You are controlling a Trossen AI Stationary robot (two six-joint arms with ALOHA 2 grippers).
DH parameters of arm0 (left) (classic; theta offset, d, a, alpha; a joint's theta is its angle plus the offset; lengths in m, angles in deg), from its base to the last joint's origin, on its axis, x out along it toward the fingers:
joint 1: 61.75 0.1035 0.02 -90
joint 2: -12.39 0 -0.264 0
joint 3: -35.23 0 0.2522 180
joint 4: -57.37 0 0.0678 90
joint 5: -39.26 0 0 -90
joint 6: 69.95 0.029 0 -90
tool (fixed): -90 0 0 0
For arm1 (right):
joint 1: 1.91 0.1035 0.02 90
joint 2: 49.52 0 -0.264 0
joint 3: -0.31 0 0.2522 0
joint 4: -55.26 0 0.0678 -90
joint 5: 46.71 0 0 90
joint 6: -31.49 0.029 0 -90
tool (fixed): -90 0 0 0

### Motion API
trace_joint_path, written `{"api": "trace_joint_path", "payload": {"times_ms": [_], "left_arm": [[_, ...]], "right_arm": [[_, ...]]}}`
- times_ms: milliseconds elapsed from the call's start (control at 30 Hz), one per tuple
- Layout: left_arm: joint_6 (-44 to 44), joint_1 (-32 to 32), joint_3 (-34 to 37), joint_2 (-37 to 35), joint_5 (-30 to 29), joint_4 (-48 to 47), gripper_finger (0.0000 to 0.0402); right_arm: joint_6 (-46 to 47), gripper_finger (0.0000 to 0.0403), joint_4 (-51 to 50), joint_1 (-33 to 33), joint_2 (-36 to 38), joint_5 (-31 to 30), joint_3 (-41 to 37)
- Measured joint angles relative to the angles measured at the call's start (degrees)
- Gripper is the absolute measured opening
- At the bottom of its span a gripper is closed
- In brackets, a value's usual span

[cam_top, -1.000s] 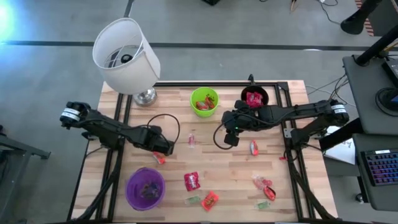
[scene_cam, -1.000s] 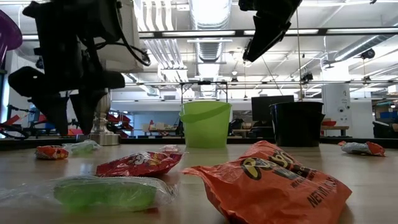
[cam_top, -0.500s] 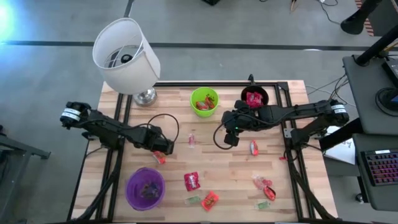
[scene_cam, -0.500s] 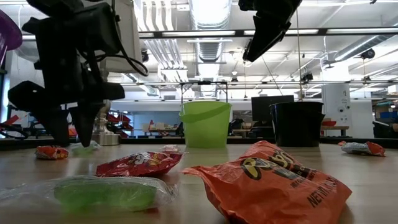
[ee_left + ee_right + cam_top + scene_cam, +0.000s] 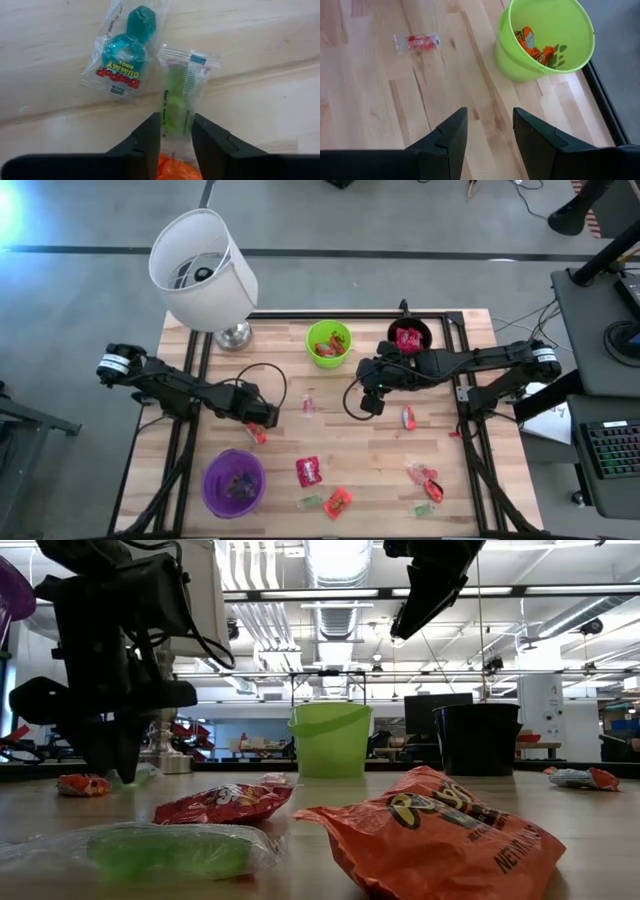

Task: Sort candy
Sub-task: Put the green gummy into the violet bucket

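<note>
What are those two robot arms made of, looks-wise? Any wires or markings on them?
Both arms are dark and slim, jointed in segments. The left arm has a pale, ringed base joint and a looping black cable; the right arm matches. Each ends in two flat, angular black fingers. No markings are readable.

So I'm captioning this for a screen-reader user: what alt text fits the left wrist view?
The left hand sits low over a light wooden table, its two dark fingers either side of a clear packet holding a green candy. A teal ring-shaped sweet in a clear wrapper lies beside it, and an orange wrapper shows between the fingers.
</note>
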Motion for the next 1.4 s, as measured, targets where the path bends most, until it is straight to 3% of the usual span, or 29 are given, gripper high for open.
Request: {"api": "trace_joint_path", "payload": {"times_ms": [300,500,667,800,1100,1400], "left_arm": [[6.54,0.02,-3.67,0.0,0.39,0.78,0.0008],[13.01,-0.18,-9.04,0.0,0.71,-0.29,0.0003],[18.86,-1.33,-14.77,0.0,6.63,-4.64,0.0001],[21.36,-3.91,-21.05,0.0,11.88,-13.42,0.0],[19.08,-12.46,-36.16,0.0,12.87,-28.85,0.0],[10.01,-21.39,-42.92,0.0,14.28,-30.3,0.0]], "right_arm": [[-0.06,0.0151,0.0,0.0,0.0,0.0,0.0],[-0.13,0.0151,0.0,0.0,0.0,0.0,0.0],[-0.14,0.0151,-0.04,0.0,0.0,0.0,0.0],[-0.15,0.0151,-0.34,0.0,0.0,-0.01,0.0],[-0.15,0.0151,-1.01,0.0,0.0,-0.01,0.0],[-0.17,0.0151,-1.54,0.0,0.0,-0.01,0.0]]}}
